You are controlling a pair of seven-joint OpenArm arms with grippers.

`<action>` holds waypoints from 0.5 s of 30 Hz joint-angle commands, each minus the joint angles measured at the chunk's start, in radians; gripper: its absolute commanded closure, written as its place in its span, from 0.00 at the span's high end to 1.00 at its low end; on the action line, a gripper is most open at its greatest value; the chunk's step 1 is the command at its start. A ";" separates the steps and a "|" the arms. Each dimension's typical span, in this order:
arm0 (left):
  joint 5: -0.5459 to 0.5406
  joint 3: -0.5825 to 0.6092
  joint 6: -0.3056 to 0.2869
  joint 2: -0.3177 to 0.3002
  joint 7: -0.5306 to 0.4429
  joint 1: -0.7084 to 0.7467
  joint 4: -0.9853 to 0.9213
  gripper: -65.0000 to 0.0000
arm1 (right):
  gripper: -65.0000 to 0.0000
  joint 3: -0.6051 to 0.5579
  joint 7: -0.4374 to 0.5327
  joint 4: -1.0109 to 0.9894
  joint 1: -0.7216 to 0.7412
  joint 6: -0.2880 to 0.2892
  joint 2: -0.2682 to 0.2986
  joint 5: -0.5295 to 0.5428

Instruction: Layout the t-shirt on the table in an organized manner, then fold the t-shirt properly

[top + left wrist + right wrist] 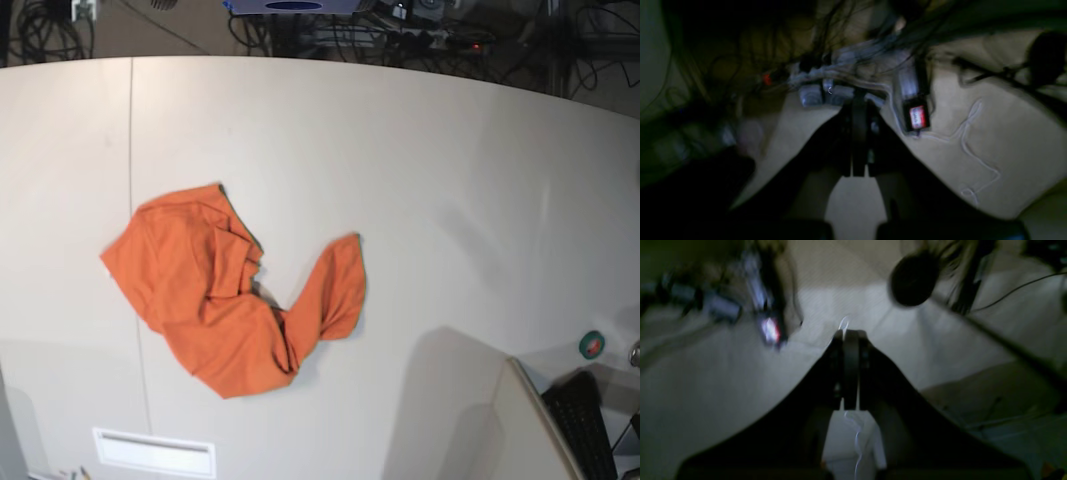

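Centrally, the t-shirt (228,295) is seen crumpled on the table (420,180), left of middle across the dark seam (131,130), clear of every edge. Both the left gripper (858,133) and right gripper (850,370) are clenched on nothing.

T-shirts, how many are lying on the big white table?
1. The t-shirt, bright orange, lies crumpled on the near left part of the table in the base view, across the thin dark seam line. No other garment shows.
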 commanded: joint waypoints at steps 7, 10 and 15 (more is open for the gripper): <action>-0.105 -0.013 0.003 -0.091 -0.028 0.090 0.341 0.00 | 0.00 0.008 -0.104 0.294 0.005 0.006 -0.004 0.006; -0.192 -0.015 0.003 -0.096 -0.020 0.046 0.390 0.00 | 0.00 0.006 -0.139 0.411 0.059 0.006 -0.030 0.006; -0.330 -0.013 0.003 -0.091 0.219 -0.123 0.407 0.00 | 0.00 0.006 -0.288 0.448 0.238 0.011 -0.055 0.006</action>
